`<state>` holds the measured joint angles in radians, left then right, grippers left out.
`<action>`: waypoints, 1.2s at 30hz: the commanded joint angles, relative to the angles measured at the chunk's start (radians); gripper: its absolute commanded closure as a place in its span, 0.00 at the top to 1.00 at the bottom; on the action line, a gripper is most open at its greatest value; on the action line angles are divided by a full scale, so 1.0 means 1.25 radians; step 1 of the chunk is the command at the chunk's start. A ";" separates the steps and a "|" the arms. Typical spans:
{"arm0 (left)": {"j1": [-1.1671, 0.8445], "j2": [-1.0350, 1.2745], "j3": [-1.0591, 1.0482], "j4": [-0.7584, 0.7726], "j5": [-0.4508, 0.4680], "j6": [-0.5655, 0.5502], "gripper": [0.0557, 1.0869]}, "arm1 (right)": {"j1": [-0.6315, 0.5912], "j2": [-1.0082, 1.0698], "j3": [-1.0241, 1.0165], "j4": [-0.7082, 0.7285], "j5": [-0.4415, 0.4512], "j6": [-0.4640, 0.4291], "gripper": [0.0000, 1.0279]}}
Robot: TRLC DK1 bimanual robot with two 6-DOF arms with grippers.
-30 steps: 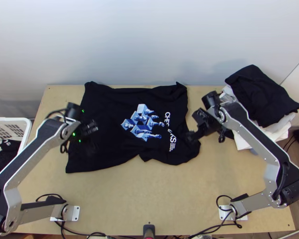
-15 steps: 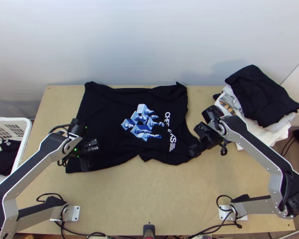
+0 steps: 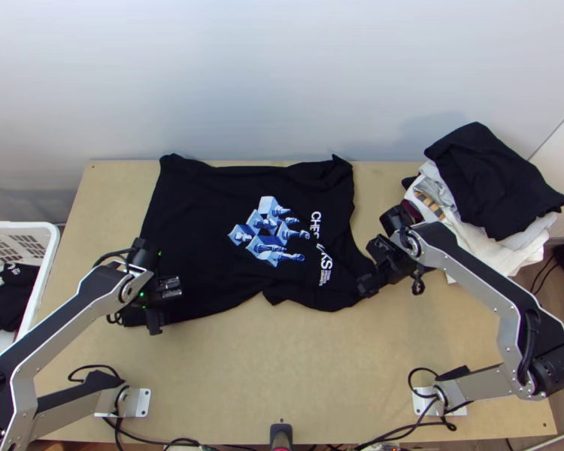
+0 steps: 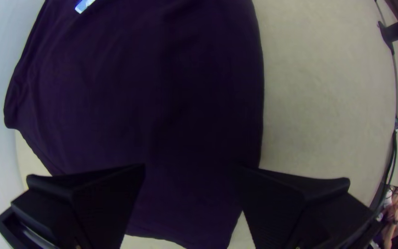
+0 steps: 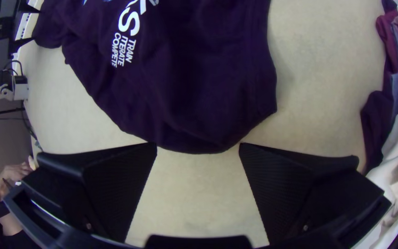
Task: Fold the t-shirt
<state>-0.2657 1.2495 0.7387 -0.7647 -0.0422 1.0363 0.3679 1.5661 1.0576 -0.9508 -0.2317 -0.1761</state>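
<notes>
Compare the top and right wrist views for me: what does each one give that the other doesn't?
Top view: the whole blue print and the black cloth capping the pile.
Right wrist view: the right gripper open, with bare table between its fingers.
Both: the spread t-shirt, white lettering, the pile's pale cloth.
</notes>
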 commanded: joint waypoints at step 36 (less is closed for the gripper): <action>0.060 -0.077 -0.120 0.037 0.008 0.059 0.72 | 0.023 0.083 -0.023 0.136 0.027 0.044 0.34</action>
<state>-0.2138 1.1362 0.5999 -0.7582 -0.0410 1.1004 0.3920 1.6699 1.0351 -0.7937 -0.1982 -0.1253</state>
